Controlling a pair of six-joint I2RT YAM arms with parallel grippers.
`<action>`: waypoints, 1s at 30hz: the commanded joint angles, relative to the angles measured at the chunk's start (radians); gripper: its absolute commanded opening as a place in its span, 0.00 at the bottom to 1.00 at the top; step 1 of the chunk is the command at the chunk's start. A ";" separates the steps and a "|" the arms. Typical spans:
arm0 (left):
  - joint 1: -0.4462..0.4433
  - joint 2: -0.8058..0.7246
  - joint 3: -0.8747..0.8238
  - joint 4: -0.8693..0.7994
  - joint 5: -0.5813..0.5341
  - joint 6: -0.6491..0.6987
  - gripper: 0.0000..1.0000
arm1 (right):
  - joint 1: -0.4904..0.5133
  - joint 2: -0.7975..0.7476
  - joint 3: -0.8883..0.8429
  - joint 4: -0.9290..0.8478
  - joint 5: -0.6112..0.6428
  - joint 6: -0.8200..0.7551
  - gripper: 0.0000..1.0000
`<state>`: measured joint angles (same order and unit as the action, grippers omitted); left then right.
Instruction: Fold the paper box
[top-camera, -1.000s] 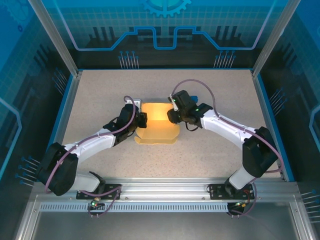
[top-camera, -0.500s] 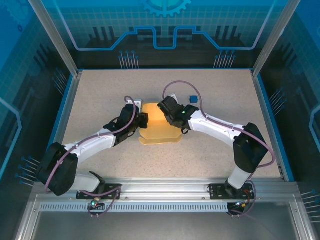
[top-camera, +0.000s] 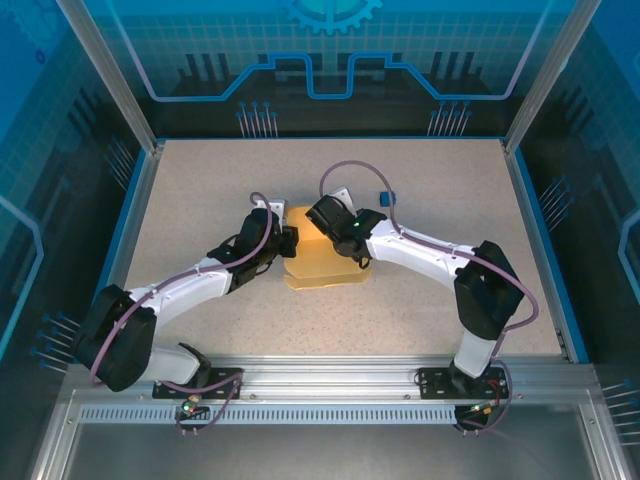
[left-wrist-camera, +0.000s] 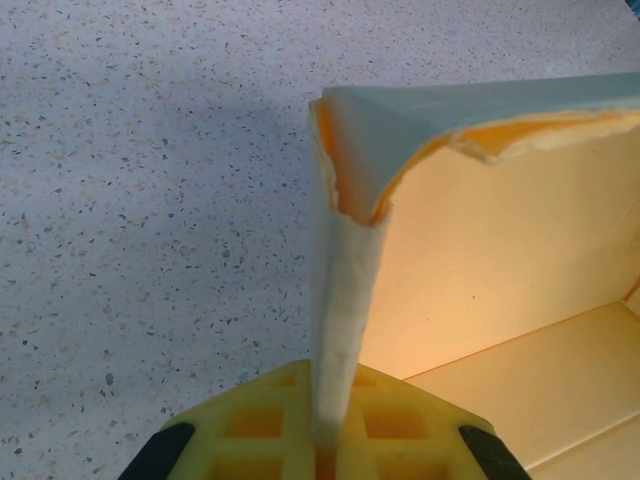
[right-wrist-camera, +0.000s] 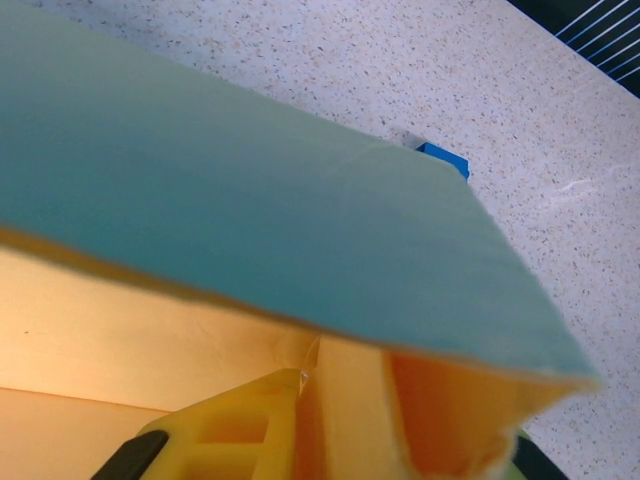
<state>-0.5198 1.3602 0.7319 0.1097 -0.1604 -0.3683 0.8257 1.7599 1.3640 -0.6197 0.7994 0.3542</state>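
Observation:
The paper box (top-camera: 322, 266), pale yellow card, lies half-formed at the middle of the table between both arms. My left gripper (top-camera: 288, 243) is at its left side. In the left wrist view that gripper (left-wrist-camera: 335, 440) is shut on the box's upright left wall (left-wrist-camera: 345, 290), which is pinched between the yellow fingers. My right gripper (top-camera: 320, 214) is over the box's far edge. In the right wrist view it (right-wrist-camera: 340, 400) grips a folded card wall beside its left finger (right-wrist-camera: 235, 425), under a wide flap (right-wrist-camera: 250, 220). Its other finger is hidden by card.
A tiny blue cube (top-camera: 387, 197) sits on the speckled table just behind the right arm's wrist and also appears past the flap (right-wrist-camera: 445, 160). Blue rails edge the table (top-camera: 180, 200) on the left, right and far sides.
The right arm has turned its wrist over the box's far edge, and its gripper has closed on the card. The box has shifted slightly right. The left arm has held still.

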 joint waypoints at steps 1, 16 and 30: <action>0.009 -0.018 -0.009 -0.015 -0.034 0.006 0.00 | -0.012 -0.041 -0.023 -0.076 0.011 -0.046 0.23; 0.009 -0.024 -0.016 -0.015 -0.034 0.006 0.00 | -0.115 -0.174 -0.032 0.057 -0.375 0.029 0.43; 0.008 -0.023 -0.015 -0.016 -0.034 0.007 0.00 | -0.062 -0.021 0.094 -0.107 -0.088 0.015 0.21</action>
<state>-0.5190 1.3594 0.7265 0.1085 -0.1795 -0.3676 0.7475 1.7020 1.4094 -0.6361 0.5674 0.3740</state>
